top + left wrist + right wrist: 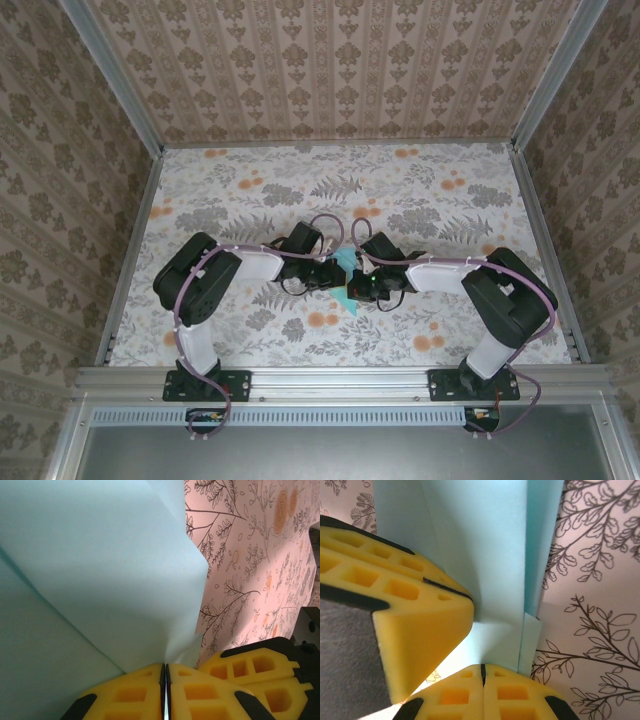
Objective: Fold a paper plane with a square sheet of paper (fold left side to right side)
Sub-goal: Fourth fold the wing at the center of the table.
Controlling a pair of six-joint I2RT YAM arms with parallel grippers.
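- Yellow fingertips of the left gripper (165, 682) are nearest in its wrist view. They are almost together with the cyan-blue paper (100, 570) lying under them, so this gripper is not closed on the paper.
- In the right wrist view the right gripper (482, 677) is closed on a lower edge of the paper. One yellow finger (420, 630) of the left gripper stands just beside it, against the sheet.
- From above, the paper is a narrow pointed shape between the two grippers, over the middle of the floral tablecloth (300, 190) (it is already creased in long folds, with several layers). Whether it rests on the cloth I cannot tell.
- I judge the paper to be very light and thin, soft to bend, and easy to wrinkle or tear.
- It also looks smooth, so it may slip out if the grip is loose.
- The best place to hold it is, I think, on a folded, layered edge, where it is stiffer. A single free corner would flop.
- With two grippers so near each other, a pull in opposite directions could rip it, so gentle moves are needed.
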